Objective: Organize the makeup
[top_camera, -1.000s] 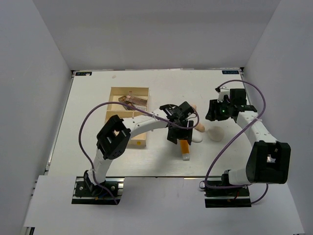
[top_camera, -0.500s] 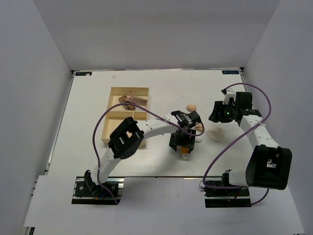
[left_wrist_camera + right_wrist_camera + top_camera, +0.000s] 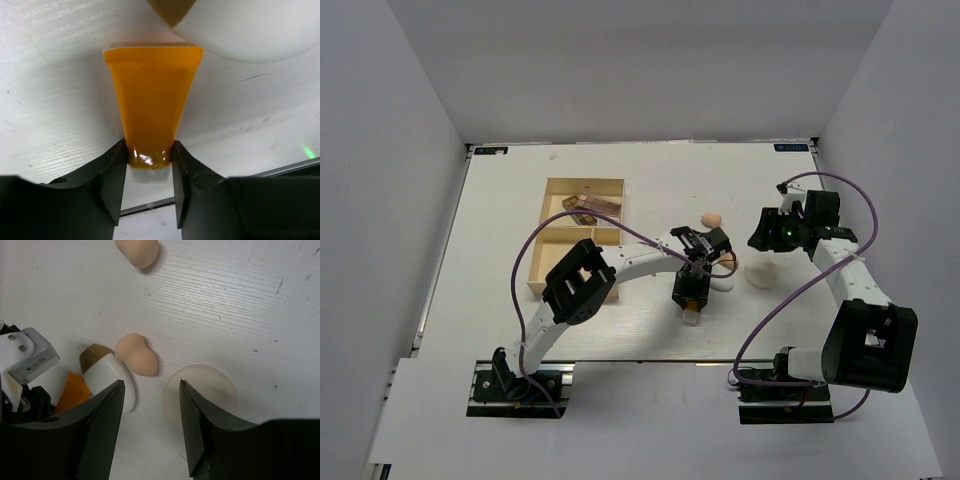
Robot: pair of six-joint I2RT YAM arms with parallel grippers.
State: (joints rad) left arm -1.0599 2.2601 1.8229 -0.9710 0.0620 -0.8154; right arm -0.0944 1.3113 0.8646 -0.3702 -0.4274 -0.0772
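Note:
The orange tube (image 3: 151, 95) lies flat on the table, and my left gripper (image 3: 149, 155) is shut on its narrow end by the clear cap. From above, that gripper (image 3: 688, 295) covers most of the tube (image 3: 692, 312). A white oval piece (image 3: 112, 380) with a brown tip lies just beyond the tube. My right gripper (image 3: 151, 385) hangs open over the table with nothing between its fingers. It sits close to the round cream puff (image 3: 205, 390). One tan sponge (image 3: 136, 355) lies ahead of it, a second sponge (image 3: 137, 251) farther off.
The pale wooden divided box (image 3: 582, 185) stands at the back left, with brown palettes (image 3: 592, 207) in its far compartment. The near table edge (image 3: 150, 205) runs close behind the tube's cap. The purple cables of both arms loop over the table.
My left gripper came down over the orange tube and its jaws closed onto the tube's neck. The right arm drifted slightly right, still open.

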